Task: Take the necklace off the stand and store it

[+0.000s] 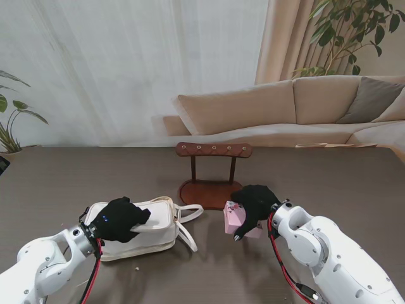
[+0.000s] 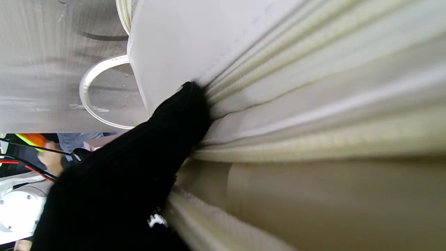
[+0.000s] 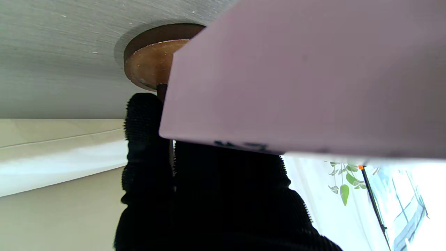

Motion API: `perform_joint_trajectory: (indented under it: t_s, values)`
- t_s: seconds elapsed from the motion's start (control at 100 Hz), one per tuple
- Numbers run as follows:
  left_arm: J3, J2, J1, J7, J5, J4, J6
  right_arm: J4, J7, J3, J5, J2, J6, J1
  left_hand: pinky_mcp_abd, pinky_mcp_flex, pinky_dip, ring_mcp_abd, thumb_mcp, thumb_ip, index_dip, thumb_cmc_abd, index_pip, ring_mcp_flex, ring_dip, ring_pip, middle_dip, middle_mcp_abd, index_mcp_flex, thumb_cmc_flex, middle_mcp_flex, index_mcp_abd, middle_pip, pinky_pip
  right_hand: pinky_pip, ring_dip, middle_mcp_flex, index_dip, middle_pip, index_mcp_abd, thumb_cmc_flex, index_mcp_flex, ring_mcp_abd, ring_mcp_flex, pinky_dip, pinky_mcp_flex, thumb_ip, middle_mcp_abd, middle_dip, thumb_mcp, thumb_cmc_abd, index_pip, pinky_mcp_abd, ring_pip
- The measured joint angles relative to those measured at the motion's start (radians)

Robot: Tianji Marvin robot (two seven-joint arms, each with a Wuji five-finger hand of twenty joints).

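The brown wooden stand point(image 1: 213, 150) rises at the table's middle, and I see no necklace on its bar or pegs. A white handbag point(image 1: 161, 223) lies left of it. My left hand point(image 1: 118, 219) sits on top of the bag, and its fingers point(image 2: 167, 132) press into the bag point(image 2: 313, 87) at a seam. My right hand point(image 1: 253, 204) is wrapped over a small pink box point(image 1: 233, 219) just in front of the stand's base. In the right wrist view the box point(image 3: 306, 80) fills the frame above my hand point(image 3: 216, 195), with the stand's base point(image 3: 150, 62) behind it. The necklace itself is nowhere in view.
The bag's straps point(image 1: 188, 229) trail toward the middle, between the bag and the pink box; a strap loop point(image 2: 91, 75) lies on the table. A beige sofa point(image 1: 304, 107) stands beyond the far table edge.
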Motion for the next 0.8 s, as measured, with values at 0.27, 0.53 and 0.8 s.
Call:
perform_joint_trajectory:
  t_s: [0.27, 0.53, 0.8]
  values:
    - [0.080, 0.002, -0.022, 0.025, -0.007, -0.002, -0.013, -0.005, 0.000, 0.008, -0.007, 0.000, 0.000, -0.002, 0.000, -0.007, 0.000, 0.000, 0.000, 0.000, 0.001, 0.000, 0.008, 0.000, 0.000, -0.008, 0.000, 0.000, 0.003, 0.011, 0.001, 0.000, 0.001, -0.001, 0.000, 0.000, 0.000, 0.000, 0.000, 0.000, 0.000, 0.000, 0.000, 0.000, -0.014, 0.000, 0.000, 0.000, 0.000, 0.000, 0.000, 0.000, 0.000, 0.000]
    - [0.152, 0.000, -0.057, 0.065, -0.009, 0.005, -0.019, -0.006, 0.003, 0.026, -0.012, 0.000, -0.001, -0.007, 0.000, -0.007, 0.003, 0.001, 0.011, 0.001, 0.003, 0.000, 0.016, 0.000, 0.000, -0.009, 0.000, -0.001, 0.003, 0.011, 0.001, 0.000, 0.002, -0.001, 0.000, 0.000, 0.000, 0.000, 0.000, 0.000, 0.000, 0.000, 0.000, 0.000, -0.014, 0.000, 0.000, 0.000, 0.000, 0.000, 0.000, 0.000, 0.000, 0.000]
    - [0.248, 0.000, -0.114, 0.117, -0.024, 0.042, 0.010, -0.006, 0.002, 0.031, -0.017, 0.001, -0.001, -0.005, 0.000, -0.011, 0.011, 0.001, 0.019, 0.021, 0.008, 0.000, 0.025, 0.000, 0.000, -0.010, 0.001, -0.002, 0.004, 0.020, 0.001, 0.000, 0.004, -0.002, 0.000, 0.000, 0.000, 0.000, 0.000, 0.000, 0.000, 0.000, 0.000, 0.000, -0.014, 0.000, 0.000, 0.000, 0.000, 0.000, 0.000, 0.000, 0.000, 0.000]
